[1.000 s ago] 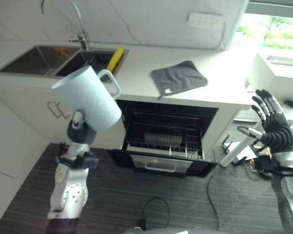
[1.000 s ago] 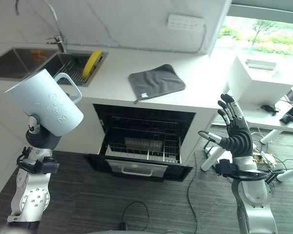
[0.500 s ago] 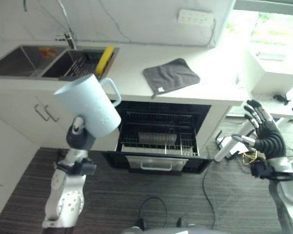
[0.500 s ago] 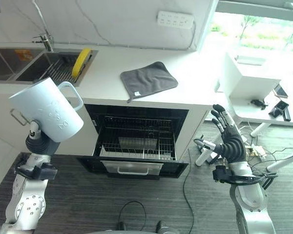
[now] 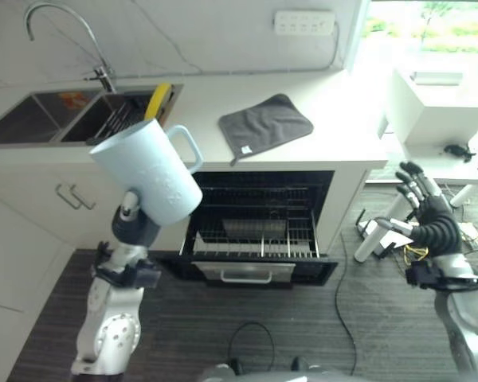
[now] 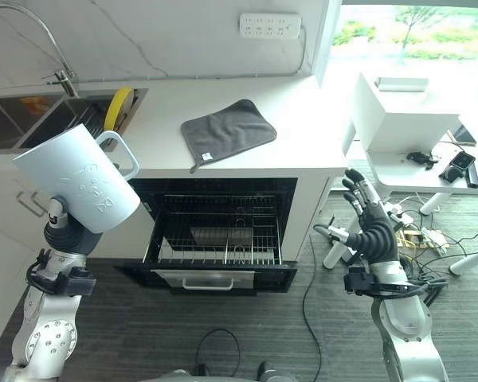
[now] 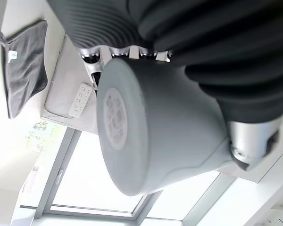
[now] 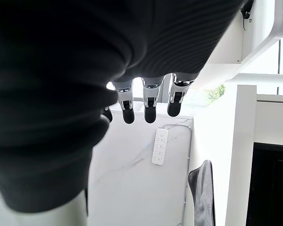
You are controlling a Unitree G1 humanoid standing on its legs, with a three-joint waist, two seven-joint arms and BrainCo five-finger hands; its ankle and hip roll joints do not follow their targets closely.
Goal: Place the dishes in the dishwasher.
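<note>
I have the pale blue mug (image 5: 147, 173) gripped in my left hand (image 5: 130, 225), raised left of the open dishwasher (image 5: 259, 231), whose rack (image 6: 219, 239) looks bare, so loading hasn't begun; my right hand (image 6: 370, 228) hangs open to its right.

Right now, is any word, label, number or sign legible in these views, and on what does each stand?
None can be read.
Pale blue mug in the left hand: faint embossed marks on its side, illegible.
Mug's base, left wrist view: a round embossed pattern, blurred.
Grey cloth on the counter: a small white tag, too small to read.
Wall socket strip: no readable print.
</note>
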